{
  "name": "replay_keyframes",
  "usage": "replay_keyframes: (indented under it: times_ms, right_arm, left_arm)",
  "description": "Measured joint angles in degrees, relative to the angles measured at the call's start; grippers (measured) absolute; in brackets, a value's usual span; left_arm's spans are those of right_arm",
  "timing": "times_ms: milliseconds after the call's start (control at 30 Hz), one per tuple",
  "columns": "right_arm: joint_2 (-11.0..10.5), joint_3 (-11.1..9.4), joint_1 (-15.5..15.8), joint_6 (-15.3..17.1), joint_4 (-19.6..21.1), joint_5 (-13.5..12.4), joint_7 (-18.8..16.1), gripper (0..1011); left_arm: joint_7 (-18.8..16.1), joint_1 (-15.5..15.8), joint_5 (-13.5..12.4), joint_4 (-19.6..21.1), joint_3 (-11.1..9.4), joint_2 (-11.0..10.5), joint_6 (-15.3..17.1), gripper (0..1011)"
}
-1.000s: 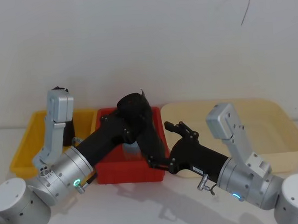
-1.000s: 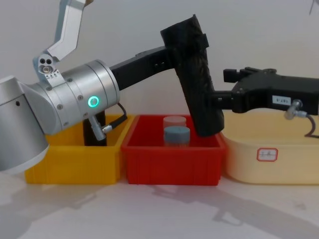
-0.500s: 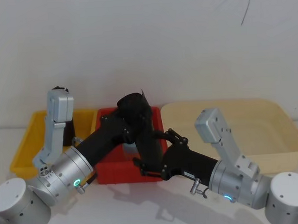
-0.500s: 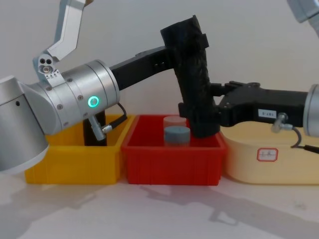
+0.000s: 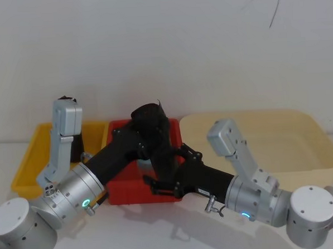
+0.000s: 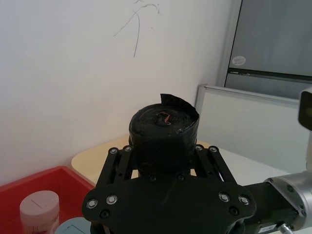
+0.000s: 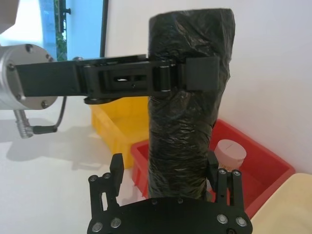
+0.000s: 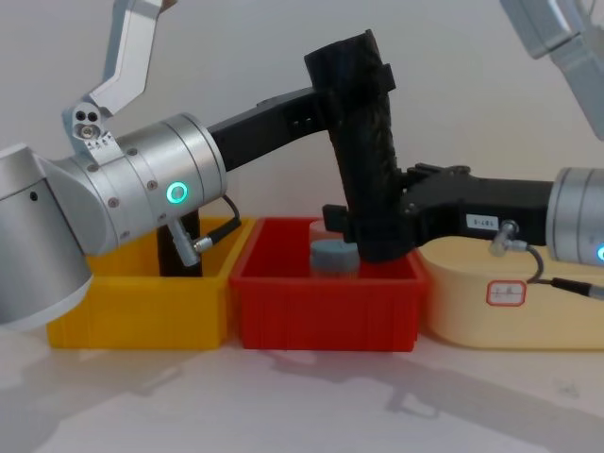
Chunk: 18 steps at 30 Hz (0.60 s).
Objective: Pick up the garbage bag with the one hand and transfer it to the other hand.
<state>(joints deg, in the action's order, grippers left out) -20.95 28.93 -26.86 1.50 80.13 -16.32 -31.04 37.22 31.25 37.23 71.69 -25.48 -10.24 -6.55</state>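
Chest view: the garbage bag [image 8: 363, 151] is hanging tilted over the red bin [image 8: 321, 302], its lower end near the blue-lidded jar [image 8: 335, 255].
Left arm: it is slanting up from the lower left, and the left gripper [image 8: 360, 80] is clamping the roll near its top.
Right arm: it is reaching in level from the right; the right gripper [image 8: 363, 231] is straddling the roll's lower part, fingers spread, one finger [image 7: 115, 170] standing clear of it.
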Motion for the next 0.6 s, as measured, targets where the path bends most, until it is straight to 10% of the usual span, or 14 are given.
replay_keyframes:
  times_ms: [600]
  right_arm:
    - [1.2, 0.4, -1.6, 2.8, -1.5, 1.1, 1.9, 642]
  left_arm:
    - [0.0, 0.0, 0.0, 0.0, 0.0, 0.0, 0.0, 490]
